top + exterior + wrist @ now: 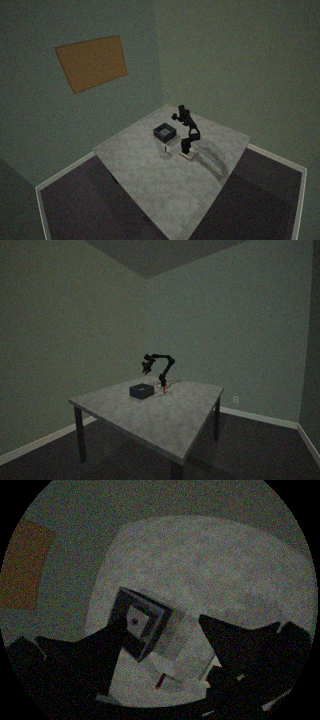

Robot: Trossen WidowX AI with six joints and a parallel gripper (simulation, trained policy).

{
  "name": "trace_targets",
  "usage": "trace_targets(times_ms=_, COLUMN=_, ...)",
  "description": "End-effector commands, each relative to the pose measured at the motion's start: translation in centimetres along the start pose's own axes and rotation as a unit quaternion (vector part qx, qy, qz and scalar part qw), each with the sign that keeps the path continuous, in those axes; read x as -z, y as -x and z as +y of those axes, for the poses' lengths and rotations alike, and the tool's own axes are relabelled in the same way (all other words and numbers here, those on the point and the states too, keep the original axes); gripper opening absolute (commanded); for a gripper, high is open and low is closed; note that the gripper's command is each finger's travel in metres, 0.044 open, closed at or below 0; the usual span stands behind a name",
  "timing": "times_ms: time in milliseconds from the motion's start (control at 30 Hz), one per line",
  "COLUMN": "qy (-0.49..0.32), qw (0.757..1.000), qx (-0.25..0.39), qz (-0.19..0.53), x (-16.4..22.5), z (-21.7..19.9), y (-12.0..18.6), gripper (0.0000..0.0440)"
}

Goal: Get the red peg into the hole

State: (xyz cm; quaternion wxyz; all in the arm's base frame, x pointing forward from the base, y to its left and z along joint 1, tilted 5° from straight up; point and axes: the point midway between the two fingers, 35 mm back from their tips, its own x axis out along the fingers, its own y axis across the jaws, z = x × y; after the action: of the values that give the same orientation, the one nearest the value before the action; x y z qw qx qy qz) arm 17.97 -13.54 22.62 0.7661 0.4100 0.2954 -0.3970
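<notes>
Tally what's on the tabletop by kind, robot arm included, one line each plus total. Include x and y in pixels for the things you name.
Open box (158, 135) (135, 392) (162, 629): 1
Red peg, upright (165, 149) (164, 390) (160, 681): 1
Robot arm (190, 123) (168, 368): 1
Total: 3
</notes>
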Motion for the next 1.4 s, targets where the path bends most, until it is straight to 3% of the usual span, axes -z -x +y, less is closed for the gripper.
trace_targets(times_ms=0, qy=0.025, qw=0.998, qx=0.016, qz=0.047, x=1.9, z=1.3, y=-0.6, gripper=0.044)
trace_targets(times_ms=700, qy=0.152, qw=0.959, qx=0.103, qz=0.217, x=13.8, z=5.8, y=-0.4, gripper=0.044)
trace_targets(times_ms=1367, qy=0.232, qw=0.915, qx=0.196, qz=0.266, x=24.6, z=4.5, y=0.8, gripper=0.044)
